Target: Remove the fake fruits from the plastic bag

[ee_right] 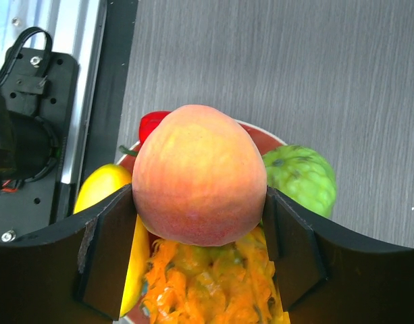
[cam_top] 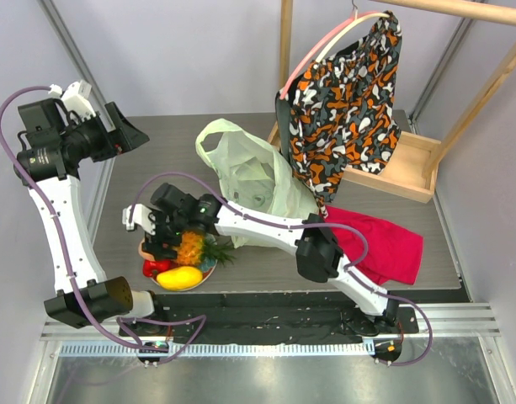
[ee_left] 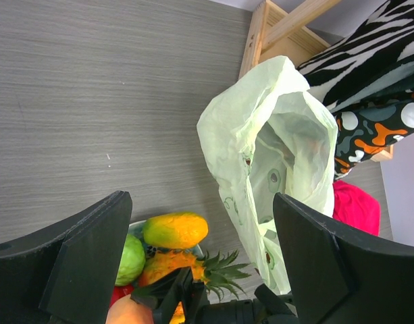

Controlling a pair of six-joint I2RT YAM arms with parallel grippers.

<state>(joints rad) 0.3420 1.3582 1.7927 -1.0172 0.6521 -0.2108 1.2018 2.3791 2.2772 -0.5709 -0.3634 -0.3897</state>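
My right gripper is shut on a pink-orange peach and holds it just over the round plate. On the plate lie an orange pineapple, a green round fruit, a yellow mango and a red piece. In the top view the right gripper is at the plate's left side, by the pineapple. The pale yellow-green plastic bag lies behind, its mouth open. My left gripper is open and empty, raised at the far left.
A wooden rack stands at the back right with a patterned garment on a hanger. A red cloth lies right of the bag. The right arm stretches across the table's front, over the bag's near side.
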